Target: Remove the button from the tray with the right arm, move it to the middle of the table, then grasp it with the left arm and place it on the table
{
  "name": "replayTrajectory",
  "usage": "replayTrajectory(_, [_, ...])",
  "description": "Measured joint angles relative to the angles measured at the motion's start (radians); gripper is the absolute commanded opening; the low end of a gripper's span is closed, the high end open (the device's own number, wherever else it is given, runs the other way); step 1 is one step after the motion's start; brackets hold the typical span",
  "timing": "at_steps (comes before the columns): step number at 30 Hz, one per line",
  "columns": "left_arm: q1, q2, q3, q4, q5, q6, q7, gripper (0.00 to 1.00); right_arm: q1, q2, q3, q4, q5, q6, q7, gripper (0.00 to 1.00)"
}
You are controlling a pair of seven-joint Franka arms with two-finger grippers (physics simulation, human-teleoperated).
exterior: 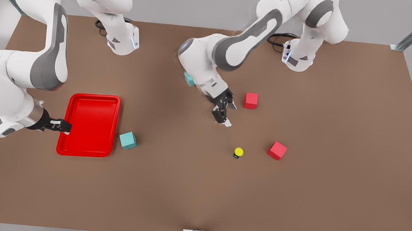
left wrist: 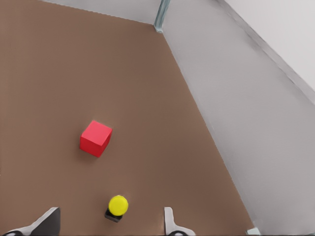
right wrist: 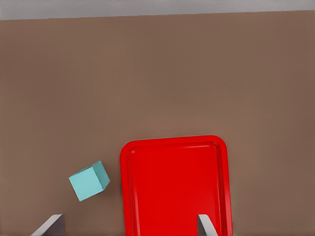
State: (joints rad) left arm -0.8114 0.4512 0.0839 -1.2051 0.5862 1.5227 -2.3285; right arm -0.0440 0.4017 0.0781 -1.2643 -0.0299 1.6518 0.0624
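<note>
I see the brown surface (exterior: 335, 204), then the red tray (exterior: 90, 125), bare inside. Right pincer (exterior: 60, 126) waits at the tray's edge, spread wide, holding nothing. Left pincer (exterior: 225, 114) hangs wide above the middle, holding nothing. The button (exterior: 238, 152) stands upright on the surface, near a red cube (exterior: 277, 150). Looks placed already; I'd lift the left straight up, avoiding any nudge.

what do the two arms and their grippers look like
Both arms match: glossy white rounded shells with grey joint bands, black cables at the bases. The right arm has a round grey wrist cap with a lit centre. The right gripper and left gripper are black with pale-tipped fingers.
</note>
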Motion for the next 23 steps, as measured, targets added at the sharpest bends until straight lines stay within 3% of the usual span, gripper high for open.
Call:
replayTrajectory(3, [0.427, -0.176, 0.001, -0.013, -0.313, -0.096, 0.323, 1.0, 0.001, 0.0, 0.0, 0.0, 0.0, 0.001, 0.0, 1.0])
replayTrajectory(5, [0.539, -0.307, 0.001, -0.235, -0.435, -0.073, 0.539, 1.0, 0.001, 0.0, 0.0, 0.0, 0.0, 0.002, -0.001, 1.0])
replayTrajectory(7, [0.567, -0.372, -0.003, -0.382, -0.476, -0.016, 0.732, 1.0, 0.001, 0.0, 0.0, 0.0, 0.0, 0.003, -0.001, 1.0])
replayTrajectory(9, [0.568, -0.381, -0.004, -0.422, -0.492, 0.026, 0.902, 1.0, 0.0, 0.0, 0.0, 0.001, 0.0, 0.003, -0.001, 1.0])
replayTrajectory(23, [0.527, -0.383, -0.005, -0.436, -0.508, 0.129, 1.669, 1.0, 0.003, 0.003, 0.0, 0.001, -0.001, 0.005, -0.002, 1.0])
